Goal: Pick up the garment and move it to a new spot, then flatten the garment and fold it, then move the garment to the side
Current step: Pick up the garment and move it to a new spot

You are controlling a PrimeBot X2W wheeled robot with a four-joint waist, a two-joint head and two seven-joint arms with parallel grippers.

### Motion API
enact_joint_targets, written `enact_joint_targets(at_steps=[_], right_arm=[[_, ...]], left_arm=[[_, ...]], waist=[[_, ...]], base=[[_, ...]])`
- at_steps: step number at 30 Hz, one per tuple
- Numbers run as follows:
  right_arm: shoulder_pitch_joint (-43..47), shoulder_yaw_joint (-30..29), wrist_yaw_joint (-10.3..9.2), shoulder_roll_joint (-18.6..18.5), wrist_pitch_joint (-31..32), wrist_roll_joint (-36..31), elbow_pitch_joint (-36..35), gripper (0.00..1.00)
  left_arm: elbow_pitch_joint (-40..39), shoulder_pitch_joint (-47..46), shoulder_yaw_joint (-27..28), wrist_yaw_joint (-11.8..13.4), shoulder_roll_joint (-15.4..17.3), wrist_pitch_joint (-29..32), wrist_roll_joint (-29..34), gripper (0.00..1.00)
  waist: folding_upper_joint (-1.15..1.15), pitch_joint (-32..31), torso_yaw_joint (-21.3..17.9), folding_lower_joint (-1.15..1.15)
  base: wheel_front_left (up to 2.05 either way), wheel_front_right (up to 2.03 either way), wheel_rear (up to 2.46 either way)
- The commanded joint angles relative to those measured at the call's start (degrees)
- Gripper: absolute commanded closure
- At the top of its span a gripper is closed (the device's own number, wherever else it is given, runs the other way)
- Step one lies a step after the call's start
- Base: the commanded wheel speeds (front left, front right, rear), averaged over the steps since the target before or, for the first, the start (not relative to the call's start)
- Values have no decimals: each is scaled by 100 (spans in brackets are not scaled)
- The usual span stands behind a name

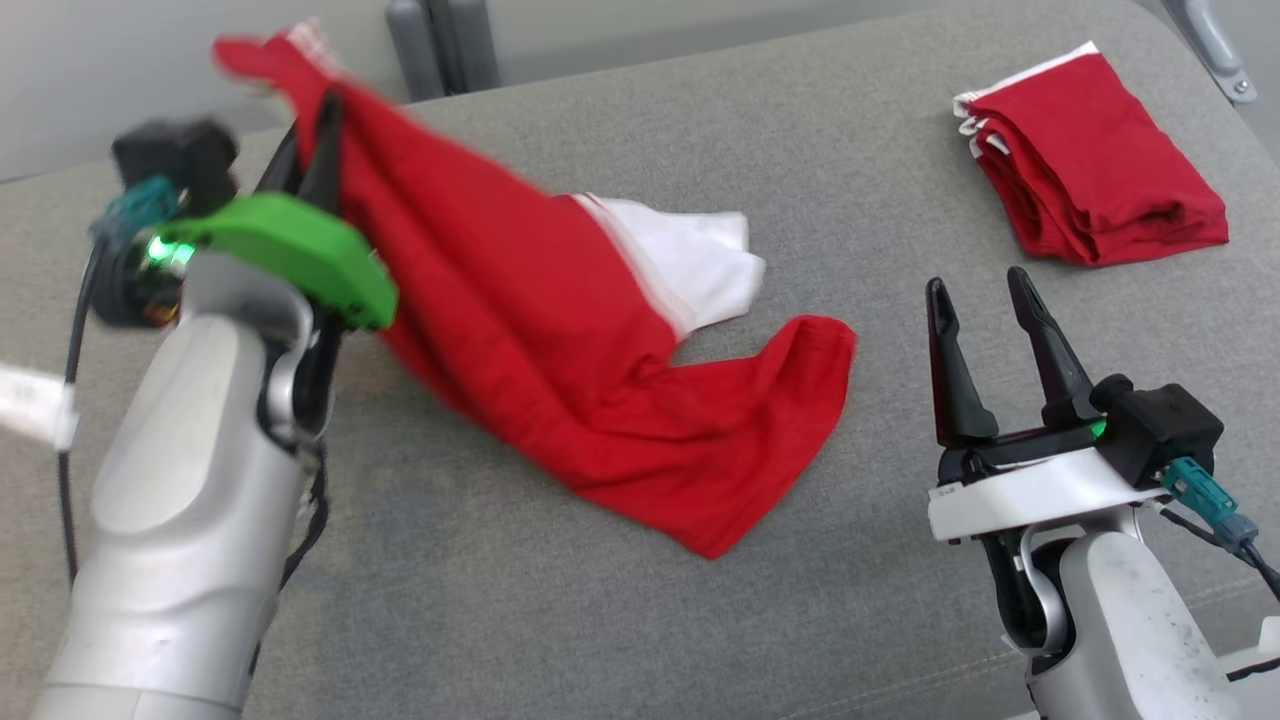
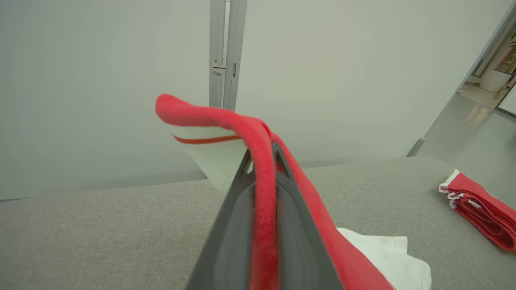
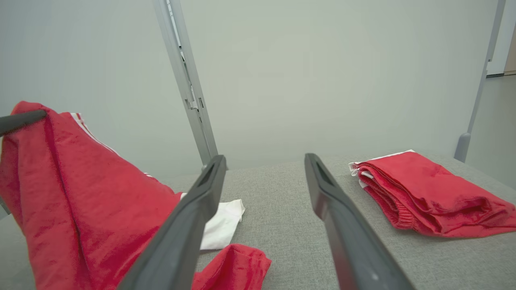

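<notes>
Garment [image 1: 560, 380], limp red knit, clamped in left gripper [image 1: 318, 125] at ten o'clock, pinched ridge clear in left wrist view, right gripper [image 1: 985, 290] spread, empty.

Bare desk [image 1: 560, 610] lies open along the near edge and in the gap around the right hand [image 1: 977, 280], between the red garment [image 1: 560, 390] slanting from the raised left hand [image 1: 318, 125] across the middle and the folded red pile [image 1: 1095, 160] far right

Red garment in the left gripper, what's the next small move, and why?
Probably lower the left gripper and open it: it is shut on one end of the red garment, whose other end lies on the grey surface, while the open right gripper holds nothing.
</notes>
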Motion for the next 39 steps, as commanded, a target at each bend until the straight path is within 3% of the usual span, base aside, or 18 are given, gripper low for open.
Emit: enact_joint_targets(at_steps=[1, 9, 18, 19, 20, 21, 22, 30, 39], right_arm=[[-66, -23, -6, -3, -17, 7, -3, 0], [-30, -167, -7, -3, -17, -114, 28, 0], [97, -262, -7, -3, -18, -229, 123, 0], [109, -260, -7, -3, -18, -246, 135, 0], [120, -259, -7, -3, -18, -259, 148, 0], [131, -249, -7, -3, -18, -269, 162, 0], [136, -240, -7, -3, -18, -270, 161, 0], [277, -240, -7, -2, -18, -374, 210, 0], [505, -285, -7, -4, -18, -510, 350, 0]], left_arm=[[192, 106, 96, 49, 108, -171, -10, 100], [1256, 454, 528, -12, 393, -870, -286, 100], [1768, 740, 714, -198, 338, -1198, -495, 100], [1802, 794, 711, -216, 316, -1230, -499, 97], [1825, 836, 705, -238, 305, -1249, -492, 75], [1843, 896, 718, -253, 277, -1278, -499, 33], [1842, 943, 748, -272, 246, -1298, -537, 2], [1126, 1586, 1043, -440, 97, -1369, -448, 0], [-495, 2881, 1145, -184, 30, -1360, 722, 0]], waist=[[0, 174, -97, 0], [0, 241, 40, 0], [0, 75, 285, 0], [0, 48, 310, 0], [0, 23, 330, 0], [0, -8, 353, 0], [0, -35, 371, 0], [0, -356, 574, 0], [0, -795, 837, 0]], base=[[0, 0, 0], [0, 0, 0], [0, 0, 0], [0, 0, 0], [0, 0, 0], [0, 0, 0], [0, 0, 0], [0, 0, 0], [0, 0, 0]])
